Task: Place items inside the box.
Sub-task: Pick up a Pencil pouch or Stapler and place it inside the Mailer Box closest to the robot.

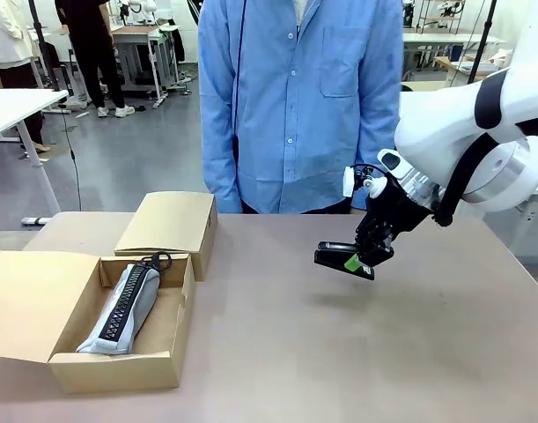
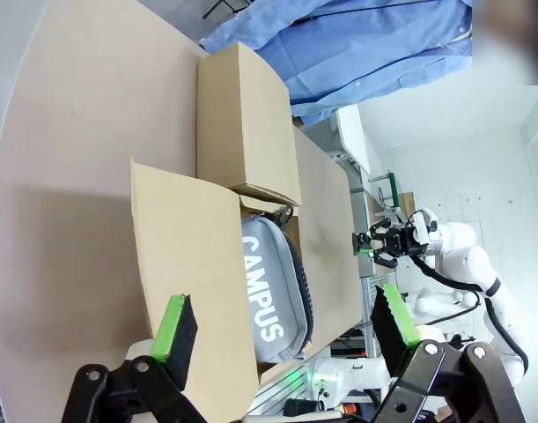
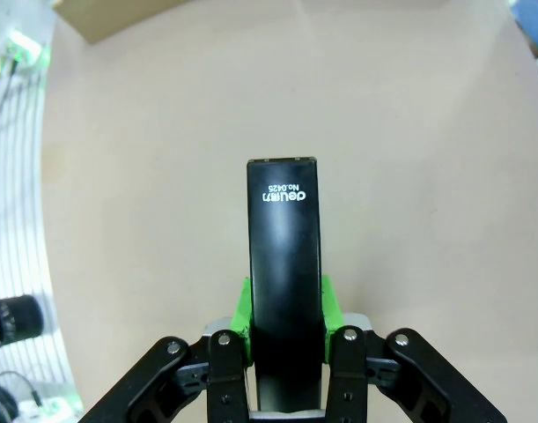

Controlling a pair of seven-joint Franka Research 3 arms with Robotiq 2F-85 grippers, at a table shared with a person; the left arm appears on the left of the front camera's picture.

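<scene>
Black stapler (image 3: pixel 284 229) clamped by one end in the right hand (image 3: pixel 284 304), held above the tabletop (image 1: pixel 277 352), well right of the cardboard box (image 1: pixel 119 370). Printed on its top: "deli", "No.0425". Left hand (image 2: pixel 284 326) off to the side of the box, fingers apart, holding nothing. Inside the box: grey pouch (image 2: pixel 269 291) lettered "CAMPUS". Likely trouble: long overhang pivoting in the pads during the carry; clipping a box flap; landing askew on the pouch.

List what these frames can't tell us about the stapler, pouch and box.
- stapler rear end and underside: right wrist view, hidden by the right jaws and its own top.
- Same grip, left wrist view: too small to judge.
- box floor under the pouch: front view, covered by the pouch and near wall.
- Pouch lettering: front view, faces away from the camera.
</scene>
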